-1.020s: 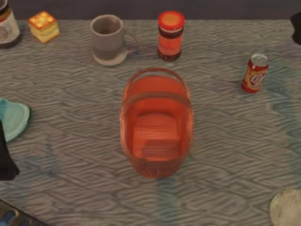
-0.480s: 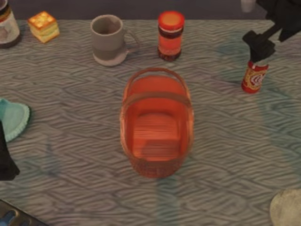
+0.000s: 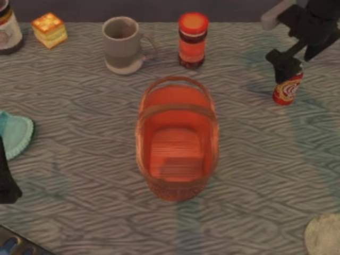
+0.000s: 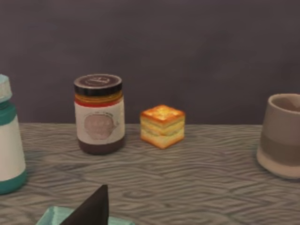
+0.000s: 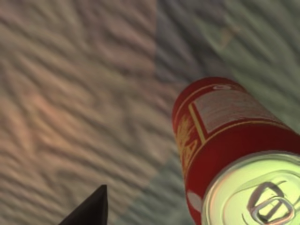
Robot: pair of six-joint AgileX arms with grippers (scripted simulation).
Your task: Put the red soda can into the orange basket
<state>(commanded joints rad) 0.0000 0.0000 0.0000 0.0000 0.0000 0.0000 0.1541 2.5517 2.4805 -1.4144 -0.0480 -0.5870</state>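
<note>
The can (image 3: pixel 287 88) is shown upright near the table's right edge, well apart from the basket (image 3: pixel 176 139) at centre. The right gripper (image 3: pixel 285 59) is positioned directly above the can's silver top, presumably so that a descent would bracket the can's sides; whether its fingers are parted or closed cannot be told. In the right wrist view the can (image 5: pixel 225 136) is seen close below. The left arm (image 3: pixel 7 178) is parked at the left edge, its gripper partly seen.

Red soda can (image 3: pixel 288 90) — silver top, yellowish logo; orange woven basket (image 3: pixel 177 139); counter (image 3: pixel 79 159) grey, wavy-patterned.
</note>
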